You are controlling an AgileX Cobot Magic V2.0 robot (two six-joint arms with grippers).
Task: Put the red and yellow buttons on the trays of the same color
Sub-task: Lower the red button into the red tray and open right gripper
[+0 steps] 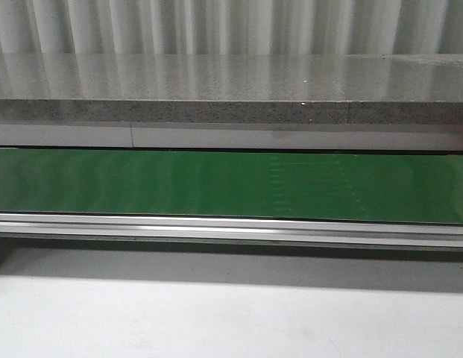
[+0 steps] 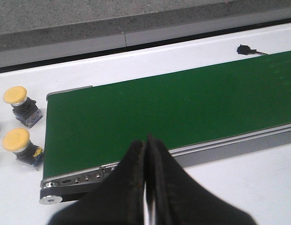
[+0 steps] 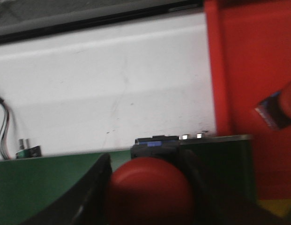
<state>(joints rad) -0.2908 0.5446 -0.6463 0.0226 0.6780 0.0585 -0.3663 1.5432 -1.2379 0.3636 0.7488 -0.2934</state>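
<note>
In the right wrist view my right gripper (image 3: pixel 147 187) is shut on a red button (image 3: pixel 150 190) with a dark base, held over the end of the green belt (image 3: pixel 42 183). The red tray (image 3: pixel 250 70) lies just beyond, with another red button (image 3: pixel 281 110) in it. A sliver of yellow tray (image 3: pixel 276 206) shows at the edge. In the left wrist view my left gripper (image 2: pixel 146 154) is shut and empty above the near rail of the belt (image 2: pixel 159 108). Two yellow buttons (image 2: pixel 16 96) (image 2: pixel 16 140) stand on the white table past the belt's end.
The front view shows only the green belt (image 1: pixel 216 183), its metal rail (image 1: pixel 231 227), and a grey stone ledge (image 1: pixel 231 82); neither arm appears. A small black connector (image 2: pixel 246 49) lies beyond the belt. Wires and a small part (image 3: pixel 26 150) sit beside the belt.
</note>
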